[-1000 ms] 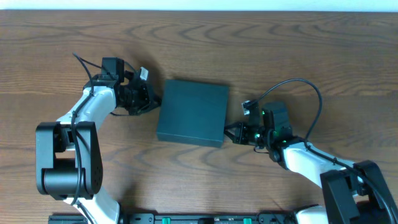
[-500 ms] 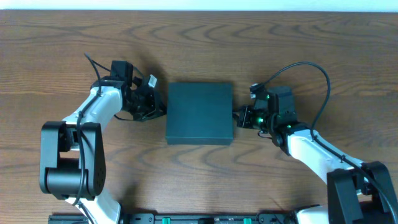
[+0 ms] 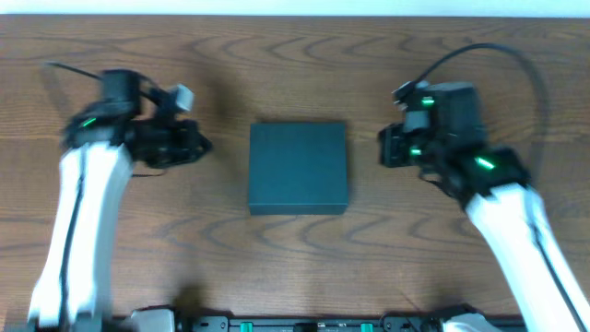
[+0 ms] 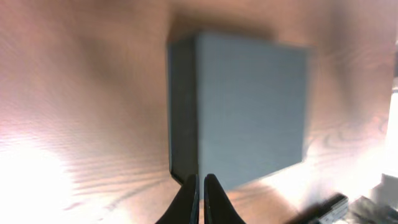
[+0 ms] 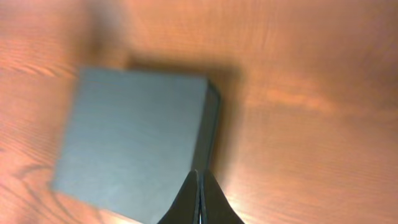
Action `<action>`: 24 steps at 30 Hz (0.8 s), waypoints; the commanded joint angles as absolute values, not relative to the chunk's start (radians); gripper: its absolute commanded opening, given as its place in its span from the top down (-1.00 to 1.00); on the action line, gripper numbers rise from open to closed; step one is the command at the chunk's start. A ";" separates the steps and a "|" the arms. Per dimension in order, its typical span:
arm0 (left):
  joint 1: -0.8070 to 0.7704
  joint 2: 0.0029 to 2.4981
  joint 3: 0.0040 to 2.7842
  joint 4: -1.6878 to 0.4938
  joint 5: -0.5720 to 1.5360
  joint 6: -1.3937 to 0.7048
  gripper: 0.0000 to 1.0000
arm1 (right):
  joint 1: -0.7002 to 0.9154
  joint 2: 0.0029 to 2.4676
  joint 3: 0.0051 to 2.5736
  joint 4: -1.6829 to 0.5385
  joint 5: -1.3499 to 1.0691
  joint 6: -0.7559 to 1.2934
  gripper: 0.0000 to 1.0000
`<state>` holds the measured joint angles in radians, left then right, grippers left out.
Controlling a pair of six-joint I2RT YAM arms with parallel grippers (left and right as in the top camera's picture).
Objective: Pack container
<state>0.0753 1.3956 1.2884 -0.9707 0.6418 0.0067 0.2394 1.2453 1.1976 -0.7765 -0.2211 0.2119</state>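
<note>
The container [image 3: 298, 168] is a dark teal-green square box with its lid closed, lying flat at the middle of the wooden table. It also shows in the left wrist view [image 4: 242, 109] and the right wrist view [image 5: 140, 146]. My left gripper [image 3: 200, 145] is shut and empty, raised to the left of the container and apart from it; its closed fingertips [image 4: 199, 180] show in the left wrist view. My right gripper [image 3: 387, 148] is shut and empty, raised to the right of the container and apart from it; its fingertips [image 5: 199, 177] are pressed together.
The wooden table [image 3: 295, 65] spreads around the container. A dark rail [image 3: 304, 323] runs along the table's front edge. No snack packets are in view.
Both grippers have pulled back and lifted away from the container's sides, the left going left, the right going right. The container, squared up earlier, now lies still.
</note>
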 commanded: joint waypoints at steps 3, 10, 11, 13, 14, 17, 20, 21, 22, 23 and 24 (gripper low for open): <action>0.092 1.007 1.331 -1.018 0.564 0.157 -0.90 | 0.244 0.970 1.300 -0.827 -0.146 0.152 -0.99; 0.070 0.651 1.331 -1.034 0.481 0.150 -0.90 | 0.244 0.703 1.300 -0.831 -0.146 0.152 -0.99; 0.048 0.627 1.330 -1.037 0.450 0.150 -0.90 | 0.244 0.670 1.300 -0.831 -0.167 0.162 -0.99; -0.006 0.622 1.316 -1.066 0.331 0.150 -0.90 | 0.243 0.631 1.298 -0.874 -0.181 0.153 -0.99; -0.021 0.626 1.304 -1.066 0.308 0.150 -0.90 | 0.243 0.629 1.295 -0.915 -0.160 0.130 -0.99; -0.041 0.645 1.280 -1.079 0.295 0.150 -0.90 | 0.243 0.633 1.293 -1.088 -0.146 0.122 -0.99; -0.041 0.654 1.280 -1.129 0.296 0.150 -0.90 | 0.243 0.634 1.293 -1.174 -0.234 0.291 -0.99; -0.041 0.654 1.280 -1.145 0.296 0.150 -0.90 | 0.242 0.635 1.293 -1.100 -0.288 0.456 -0.99; -0.041 0.654 1.280 -1.159 0.295 0.150 -0.91 | 0.243 0.637 1.293 -1.018 -0.300 0.593 -0.98; -0.041 0.654 1.280 -1.174 0.296 0.150 -0.91 | 0.242 0.640 1.293 -0.927 -0.296 0.722 -0.98; -0.041 0.654 1.280 -1.189 0.295 0.150 -0.90 | 0.243 0.642 1.293 -0.839 -0.283 0.803 -0.98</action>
